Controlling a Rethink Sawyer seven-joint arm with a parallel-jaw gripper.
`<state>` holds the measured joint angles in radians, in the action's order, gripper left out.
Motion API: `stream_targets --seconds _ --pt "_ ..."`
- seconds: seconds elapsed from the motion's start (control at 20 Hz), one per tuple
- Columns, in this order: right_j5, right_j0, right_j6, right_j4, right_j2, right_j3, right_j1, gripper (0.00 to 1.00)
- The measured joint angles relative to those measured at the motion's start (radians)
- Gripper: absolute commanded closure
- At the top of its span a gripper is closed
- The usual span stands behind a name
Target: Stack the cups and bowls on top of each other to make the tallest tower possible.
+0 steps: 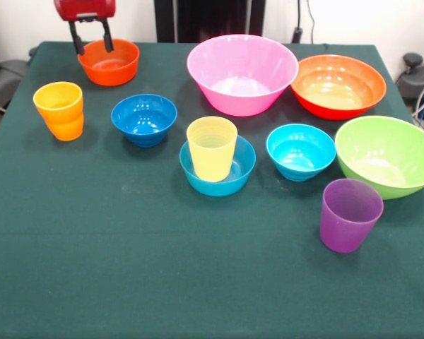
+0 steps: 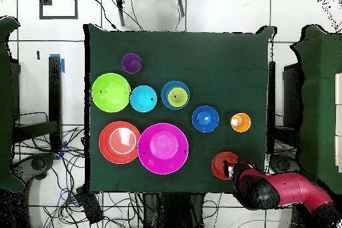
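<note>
My gripper (image 1: pixel 92 44) is open at the table's far left corner, its two black fingers (image 1: pixel 77 42) hanging by the back rim of the small orange-red bowl (image 1: pixel 110 63) and holding nothing. In the overhead view the gripper (image 2: pixel 232 170) overlaps that bowl (image 2: pixel 222 164). The tower is a pale yellow cup (image 1: pixel 212 147) standing upright in a mid-blue bowl (image 1: pixel 244 168) at mid-table. The orange cup (image 1: pixel 59 110), dark blue bowl (image 1: pixel 144 119), cyan bowl (image 1: pixel 301 151) and purple cup (image 1: pixel 350 215) stand apart. The pink (image 1: pixel 242 73), orange-red (image 1: pixel 338 86) and lime green (image 1: pixel 387 155) large bowls sit on the right.
Everything rests on a dark green tablecloth (image 1: pixel 127 268), whose near left part is bare cloth. The red arm (image 2: pixel 287 192) reaches in over the table's corner. Cables and chairs surround the table (image 2: pixel 220 58) on the floor.
</note>
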<state>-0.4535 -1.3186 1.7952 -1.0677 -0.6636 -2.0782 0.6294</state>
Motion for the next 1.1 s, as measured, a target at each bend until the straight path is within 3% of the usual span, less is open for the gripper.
stream_targets --seconds 1.1 --pt "0.000 -0.017 0.000 0.001 -0.005 0.000 -0.049 0.00"
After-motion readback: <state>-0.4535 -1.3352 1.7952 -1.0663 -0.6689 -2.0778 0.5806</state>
